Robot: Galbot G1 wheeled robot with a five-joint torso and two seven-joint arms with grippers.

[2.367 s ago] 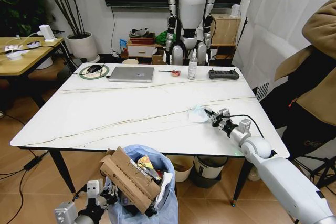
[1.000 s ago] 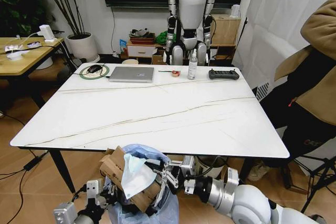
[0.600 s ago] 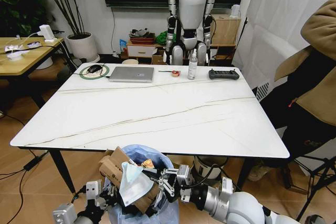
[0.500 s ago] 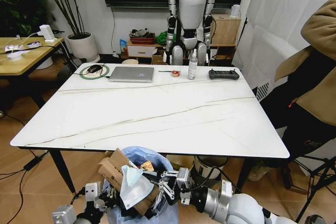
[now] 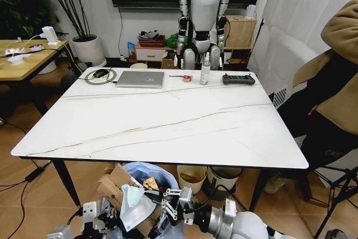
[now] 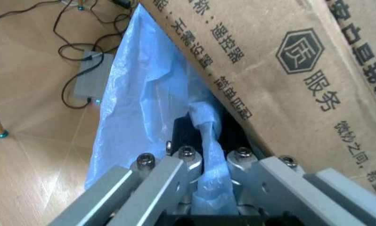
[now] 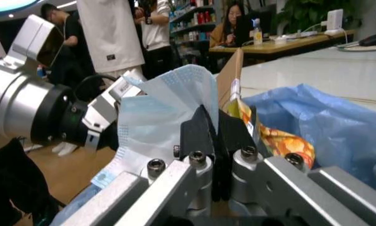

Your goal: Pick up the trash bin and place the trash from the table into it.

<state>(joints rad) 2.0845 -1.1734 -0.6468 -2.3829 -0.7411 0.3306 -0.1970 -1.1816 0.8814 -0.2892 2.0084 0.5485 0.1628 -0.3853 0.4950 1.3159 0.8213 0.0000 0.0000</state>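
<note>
Table [image 5: 168,121]: white marble-look top; laptop [image 5: 140,79], spray bottle [image 5: 205,70] and black controller [image 5: 238,79] along its far edge
Trash bin [image 5: 146,173]: below the table's near edge; blue-lined; cardboard piece [image 5: 112,186] sticking out, pale face mask [image 5: 132,205] held over it
Right gripper [image 5: 166,208]: at the bin's rim, holding the mask
Left gripper [image 5: 92,219]: low, beside the bin

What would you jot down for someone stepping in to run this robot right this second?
Left gripper: shut on the blue bag of the trash bin, holding the bin in front of the table.
Right gripper: shut, over the bin, holding a pale blue face mask.
Done: cardboard and wrappers sit in the bin.
On the table: laptop, bottle and controller, none of them trash.
Left: probably make sure the mask drops in.
</note>
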